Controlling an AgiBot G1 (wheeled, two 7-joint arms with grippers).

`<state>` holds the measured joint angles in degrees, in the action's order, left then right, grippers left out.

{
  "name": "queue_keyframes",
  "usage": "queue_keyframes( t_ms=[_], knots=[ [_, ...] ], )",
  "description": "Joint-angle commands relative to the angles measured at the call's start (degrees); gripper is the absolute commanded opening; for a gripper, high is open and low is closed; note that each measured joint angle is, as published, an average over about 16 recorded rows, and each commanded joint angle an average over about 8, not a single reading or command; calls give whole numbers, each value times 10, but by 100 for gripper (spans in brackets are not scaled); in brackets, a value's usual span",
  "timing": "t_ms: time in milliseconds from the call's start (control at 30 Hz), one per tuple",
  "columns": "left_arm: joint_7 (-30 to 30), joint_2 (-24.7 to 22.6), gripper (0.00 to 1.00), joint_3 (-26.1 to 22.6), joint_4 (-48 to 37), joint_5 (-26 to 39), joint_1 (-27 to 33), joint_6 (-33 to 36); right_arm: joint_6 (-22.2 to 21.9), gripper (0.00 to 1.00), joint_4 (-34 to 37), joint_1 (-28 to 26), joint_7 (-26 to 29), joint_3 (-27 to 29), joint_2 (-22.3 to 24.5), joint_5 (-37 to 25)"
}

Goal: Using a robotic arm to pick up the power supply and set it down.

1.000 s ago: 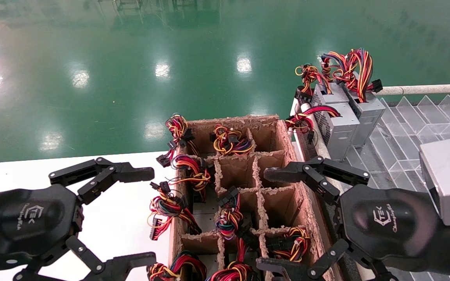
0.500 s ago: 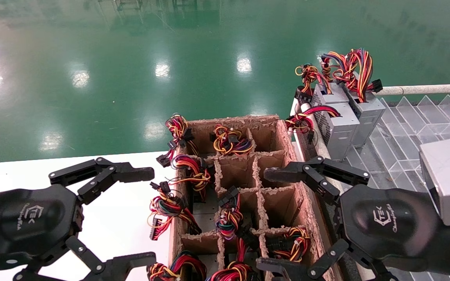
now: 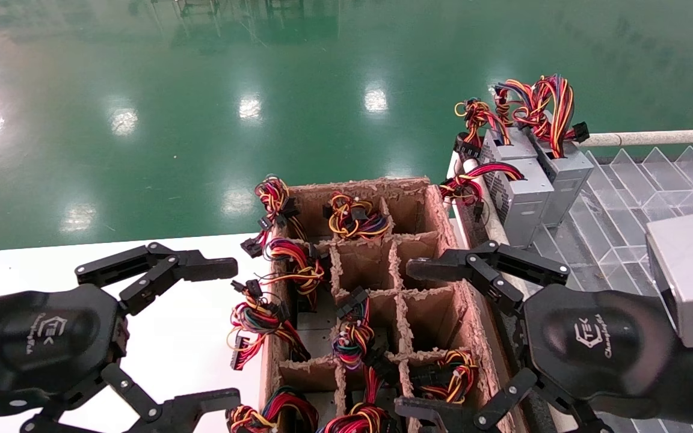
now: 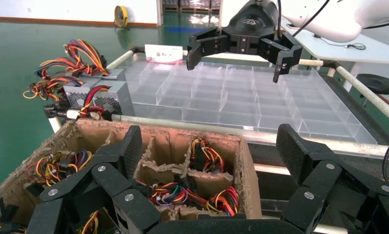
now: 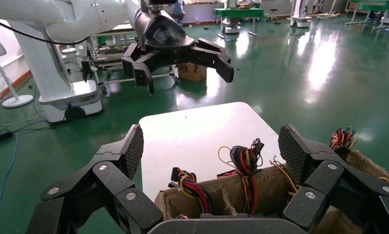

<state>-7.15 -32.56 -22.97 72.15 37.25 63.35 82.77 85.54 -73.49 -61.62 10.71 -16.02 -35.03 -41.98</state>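
Two black multi-finger linkage grippers hung over the scene, both with jaws spread wide and holding nothing. Leftmost, the left gripper (image 3: 205,328) hovered above a smooth white tabletop (image 3: 190,337), its glossy black palm housing bearing a white logo. Centre, a brown rough-edged cardboard crate (image 3: 437,210) with ragged fibrous dividers stood on that table; several cells held tight bundles of red, orange, yellow and black wires (image 3: 355,219), while others showed bare cardboard. The right gripper (image 3: 428,340) hovered over the crate's right-hand edge, palm turned toward the crate, a grey box camera (image 3: 692,276) mounted at its wrist. Farther right lay a clear plastic tray of square compartments (image 3: 629,198), bordered by a pale tubular rail (image 3: 653,138). At the tray's far left corner stood silver-grey rectangular metal boxes; the task's power supply (image 3: 563,174), topped by a big loose loop of coloured wires with a black connector, rested there beside a similar perforated grey box (image 3: 518,192).
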Motion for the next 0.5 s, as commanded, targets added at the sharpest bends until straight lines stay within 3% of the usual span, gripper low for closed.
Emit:
queue_keyframes(
  t_ms=[33,500],
  knots=[
    [0,0,100,0,0,0,0,0,0,100,0,0,0,0,0,0],
    [0,0,100,0,0,0,0,0,0,100,0,0,0,0,0,0]
  ],
)
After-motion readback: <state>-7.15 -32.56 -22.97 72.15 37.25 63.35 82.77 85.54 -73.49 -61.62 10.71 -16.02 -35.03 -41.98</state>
